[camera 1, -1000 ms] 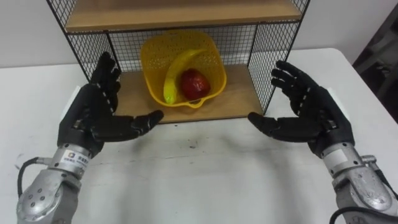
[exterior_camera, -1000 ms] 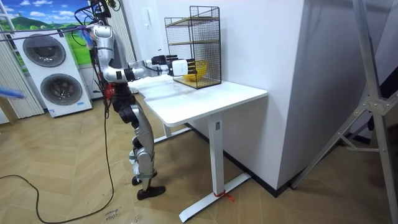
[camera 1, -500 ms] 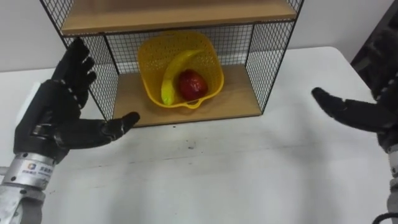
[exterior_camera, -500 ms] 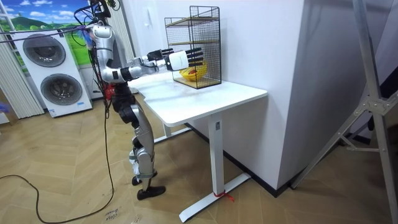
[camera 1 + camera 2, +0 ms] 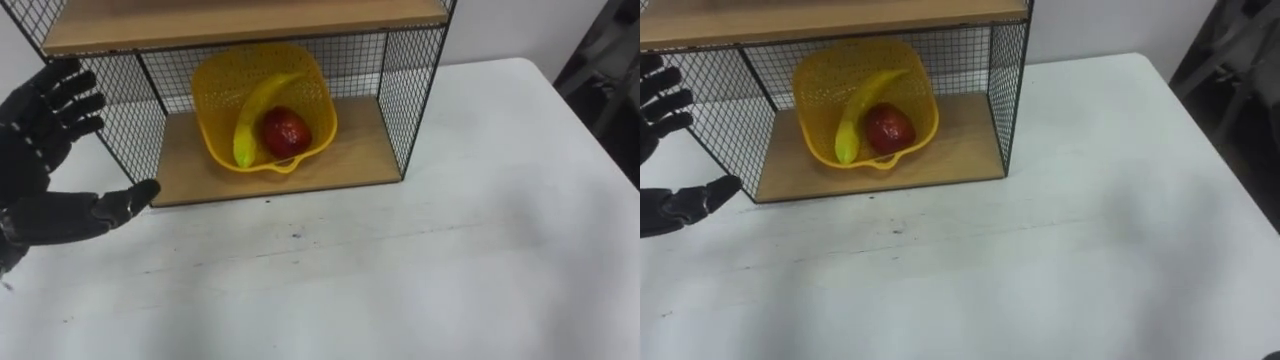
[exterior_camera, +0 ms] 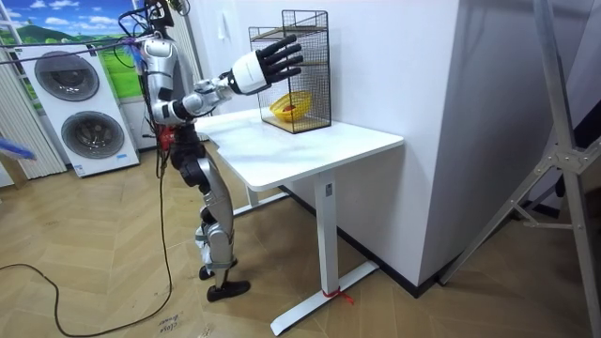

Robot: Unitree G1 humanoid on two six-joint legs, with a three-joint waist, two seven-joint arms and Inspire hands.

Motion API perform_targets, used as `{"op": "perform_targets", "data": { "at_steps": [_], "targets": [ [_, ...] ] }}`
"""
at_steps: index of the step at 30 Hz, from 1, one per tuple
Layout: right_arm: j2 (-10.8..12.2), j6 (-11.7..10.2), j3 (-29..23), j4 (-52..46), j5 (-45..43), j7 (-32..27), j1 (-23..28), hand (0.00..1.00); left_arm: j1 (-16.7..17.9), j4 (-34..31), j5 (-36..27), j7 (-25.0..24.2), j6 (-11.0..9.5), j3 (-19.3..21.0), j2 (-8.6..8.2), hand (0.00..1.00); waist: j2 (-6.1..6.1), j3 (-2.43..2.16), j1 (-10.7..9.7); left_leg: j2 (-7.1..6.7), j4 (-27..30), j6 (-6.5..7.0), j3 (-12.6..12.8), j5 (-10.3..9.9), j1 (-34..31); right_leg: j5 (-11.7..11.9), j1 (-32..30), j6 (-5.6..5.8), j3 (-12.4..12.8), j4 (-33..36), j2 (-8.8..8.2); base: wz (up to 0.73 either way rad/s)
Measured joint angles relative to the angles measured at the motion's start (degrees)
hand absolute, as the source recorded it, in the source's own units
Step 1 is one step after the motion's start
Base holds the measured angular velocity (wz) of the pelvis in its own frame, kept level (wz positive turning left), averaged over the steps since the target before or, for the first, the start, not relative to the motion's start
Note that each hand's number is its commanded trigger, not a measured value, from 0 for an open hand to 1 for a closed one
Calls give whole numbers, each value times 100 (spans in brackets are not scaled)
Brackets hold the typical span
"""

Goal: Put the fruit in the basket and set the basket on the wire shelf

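Note:
A yellow mesh basket [image 5: 215, 80] stands on the lower wooden board of the black wire shelf [image 5: 345, 155]. In it lie a yellow banana [image 5: 252, 115] and a red apple [image 5: 286, 132]. My left hand [image 5: 40, 165] is open at the left edge, fingers spread, thumb pointing toward the shelf's left corner and touching nothing. In the room view my right hand [image 6: 261, 66] is raised in front of the shelf [image 6: 305, 70] with straight, spread fingers and holds nothing. I stand at the long side of the white table.
The shelf stands at the back of the white table [image 5: 450, 250], against the wall, with a second wooden board [image 5: 240, 20] above the basket. Two washing machines [image 6: 80, 113] stand behind me in the room view.
Both hands have drawn apart and away from the shelf; the right one has gone out of the eye view on the right. In the room view the arms have risen. The eye view has shifted slightly.

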Motion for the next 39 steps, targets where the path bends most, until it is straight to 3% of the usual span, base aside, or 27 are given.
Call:
{"op": "perform_targets", "data": {
  "at_steps": [4,7,11,15,18,21,27,31,34,39],
  "targets": [
    [0,0,-207,2,127,-327,33,0,198,0,-306,0,1,311,8,0,-17,0,4,-4,-68,-21,8,-12,3,-80,-71,-25,10,114,-10,-2],
    [0,0,-458,5,119,-636,56,0,258,-15,-541,139,-54,877,-33,0,-26,-13,3,4,-72,-50,-2,-13,19,-123,-72,-57,13,127,1,0],
    [-1,0,-599,64,121,-1141,296,0,258,-15,-1179,781,-173,1640,-52,0,-28,-20,113,12,-103,-82,-2,-5,126,-163,6,-84,41,116,21,-4],
    [-2,0,-763,181,392,-1602,404,0,274,21,-1576,1326,-228,2007,-120,0,-52,-48,240,7,-133,-93,-3,-16,121,-199,-3,-84,25,129,12,0],
    [-3,1,-933,393,430,-1968,528,0,579,267,-1806,1954,-320,2295,-183,0,-41,-57,298,-4,-134,-96,-34,-18,117,-233,22,-86,-26,100,-8,5],
    [-3,6,-1034,472,427,-2268,570,0,808,584,-2020,2469,-321,2421,-273,0,-3,-56,317,-8,-128,-96,-41,-18,107,-238,25,-83,-43,102,-16,5],
    [-2,9,-1106,606,673,-2560,782,0,861,1350,-2299,3314,-332,2521,-414,0,42,-49,362,-41,-133,-94,-160,-17,130,-264,96,-64,-141,93,-50,10],
    [-3,9,-1144,608,886,-2692,918,0,856,1651,-2534,3981,-333,2671,-425,0,41,-41,439,-42,-151,-103,-180,-23,175,-294,113,-72,-183,81,-56,3],
    [-2,8,-1138,824,1120,-2788,992,0,892,2004,-2812,4338,-447,2682,-426,0,47,-39,463,-42,-156,-103,-199,-23,158,-294,117,-71,-207,65,-58,4],
    [2,3,-1079,1650,1513,-2822,1118,0,936,3135,-3332,4853,-490,2679,-434,0,42,-48,480,-42,-150,-103,-199,-23,115,-295,119,-71,-203,97,-54,1]
  ]
}}
